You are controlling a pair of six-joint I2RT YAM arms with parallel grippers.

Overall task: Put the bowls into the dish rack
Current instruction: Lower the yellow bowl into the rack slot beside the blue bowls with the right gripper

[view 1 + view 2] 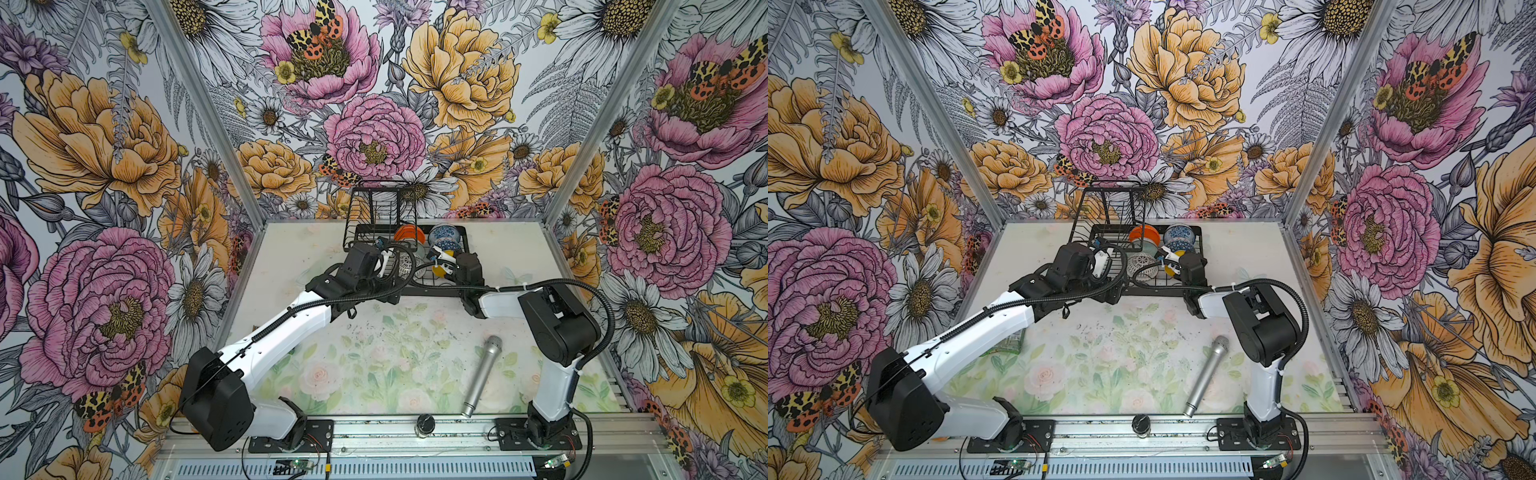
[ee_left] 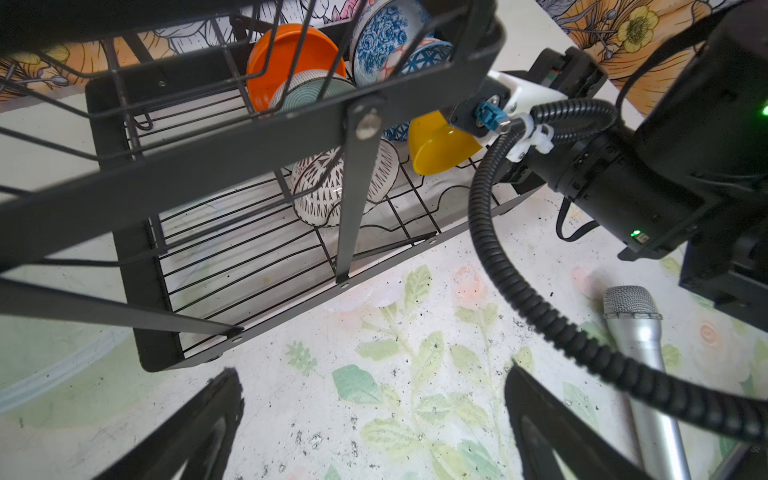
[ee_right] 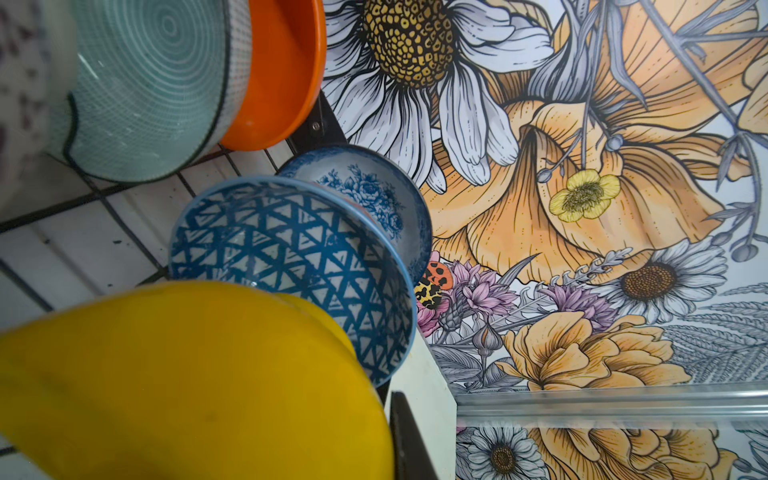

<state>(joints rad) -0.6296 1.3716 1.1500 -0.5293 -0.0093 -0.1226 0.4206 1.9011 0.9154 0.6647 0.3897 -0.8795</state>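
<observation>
While the left tool [image 2: 374,415] is gaping, the right tool [image 1: 439,262] is pinching a smooth round yellow bowl [image 2: 440,145].

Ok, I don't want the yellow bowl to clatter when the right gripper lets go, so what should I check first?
1. The right gripper is shut on the yellow bowl: ok.
2. The yellow bowl is over the dish rack: ok.
3. It rests on the rack wires: cannot tell.
4. Gap to the blue geometric bowl beside it: cannot tell; they overlap in the right wrist view.
5. The left gripper is open and empty: ok.
6. The microphone lies on the table, apart from the rack: ok.
</observation>
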